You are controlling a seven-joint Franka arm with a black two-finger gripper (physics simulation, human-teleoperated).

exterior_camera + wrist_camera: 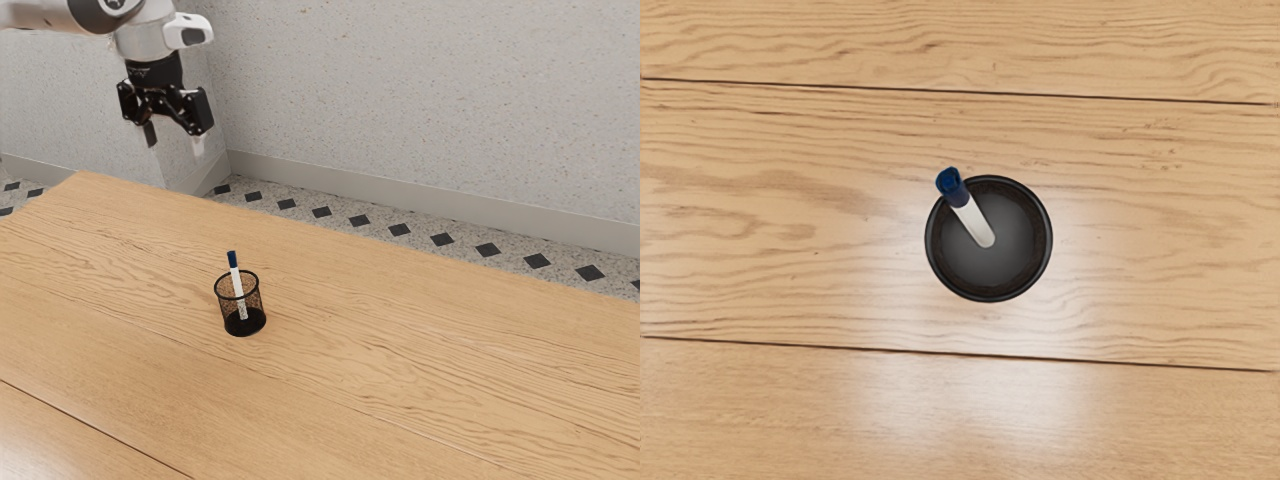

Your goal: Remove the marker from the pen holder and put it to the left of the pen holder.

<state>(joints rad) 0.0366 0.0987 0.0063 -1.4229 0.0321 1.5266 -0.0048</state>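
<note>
Marker (972, 222) aslant in pen holder (1046, 240), gripper (174, 141) well away, fingers wide.

no legible text, labels or numbers

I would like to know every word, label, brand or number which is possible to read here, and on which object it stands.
No text can be read.
Robot arm: a mark on its dark cap, too small to read.
Gripper: faint marks near its top, too small to read.
Marker and pen holder: none seen.
</note>
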